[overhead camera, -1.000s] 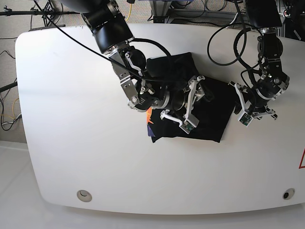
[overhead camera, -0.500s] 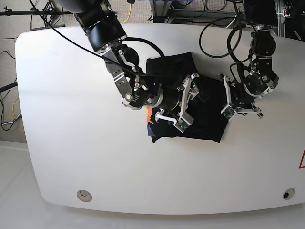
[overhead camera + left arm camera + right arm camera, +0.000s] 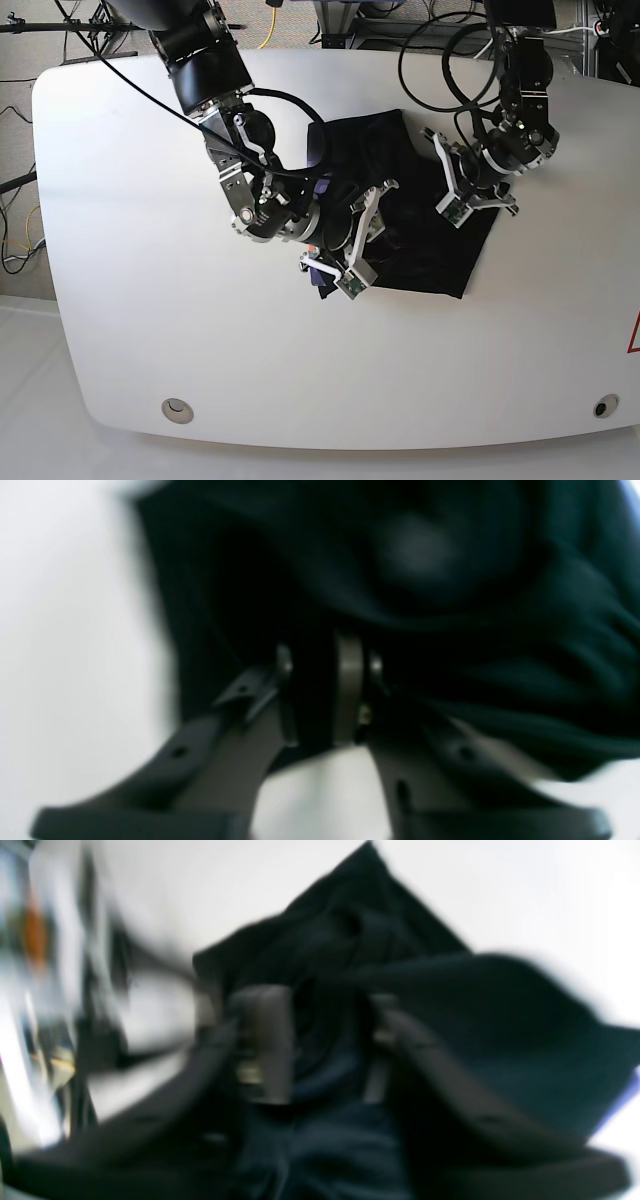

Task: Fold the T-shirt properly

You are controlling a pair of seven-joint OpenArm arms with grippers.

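White tabletop (image 3: 150,330), black T-shirt (image 3: 440,255) bunched at its middle, both arms above the cloth.

Base view: the shirt lies crumpled in the table's centre; the right gripper (image 3: 352,262) hovers above its near-left edge, the left gripper (image 3: 462,195) sits over its far-right side. Left wrist view, blurred: the left gripper (image 3: 327,690) has its fingers drawn nearly together with nothing between them, the dark T-shirt (image 3: 450,580) cloth lying beyond. Right wrist view, also blurred: the right gripper (image 3: 325,1040) stands with fingers part-way apart, nothing between them, the T-shirt (image 3: 500,1010) lying below.
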